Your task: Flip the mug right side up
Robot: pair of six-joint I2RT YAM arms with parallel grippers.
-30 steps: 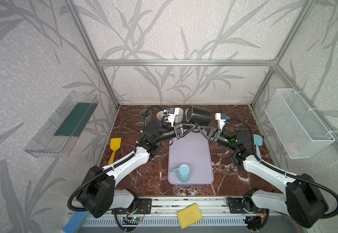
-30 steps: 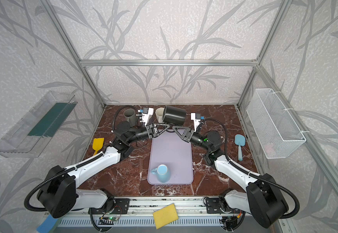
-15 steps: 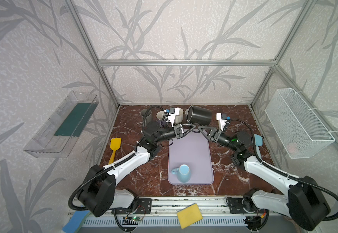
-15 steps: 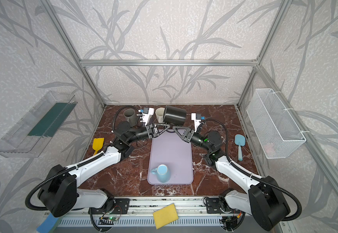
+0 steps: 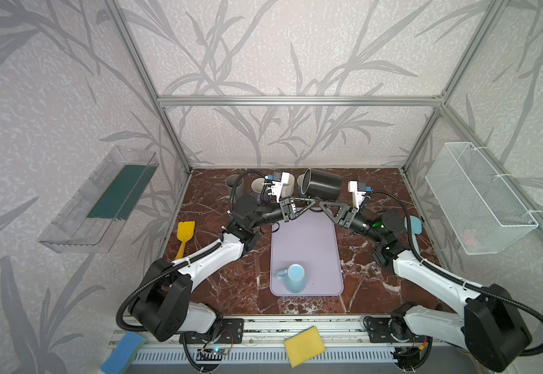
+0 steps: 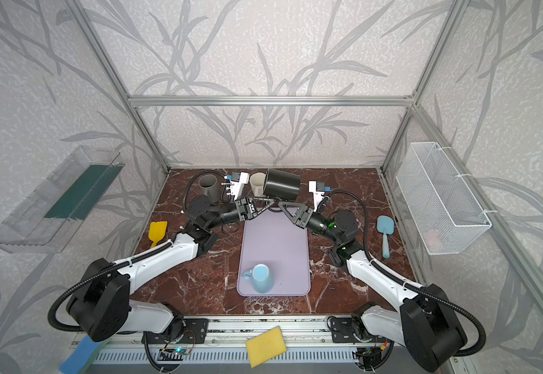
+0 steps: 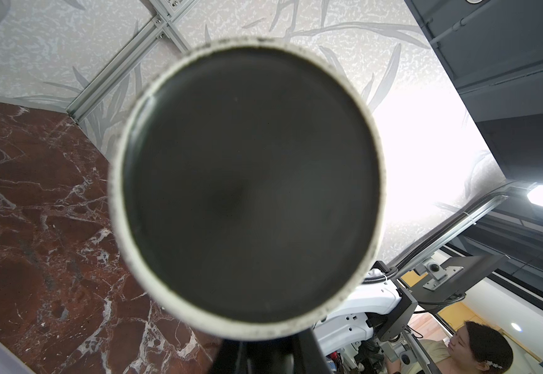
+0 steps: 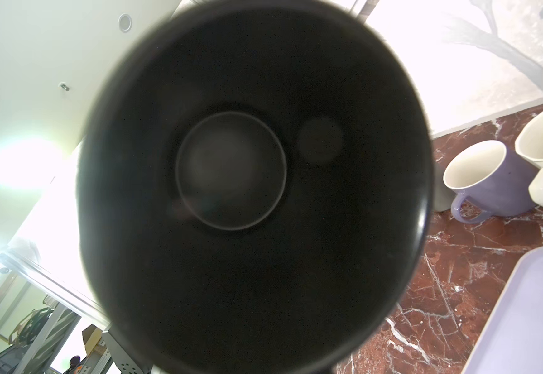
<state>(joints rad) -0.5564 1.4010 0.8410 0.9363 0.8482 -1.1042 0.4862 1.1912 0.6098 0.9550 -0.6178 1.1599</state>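
One black mug (image 5: 325, 187) (sideways, aloft) clamped by left fingers (image 5: 304, 204); right fingers (image 5: 328, 207): opening unclear.

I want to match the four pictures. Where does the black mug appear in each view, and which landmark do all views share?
Both top views: the black mug is on its side, raised, at the back centre.
Left wrist view: its base, with a pale ring, fills the middle.
Right wrist view: its dark inside fills the middle.
Shared landmark: the red marble tabletop.
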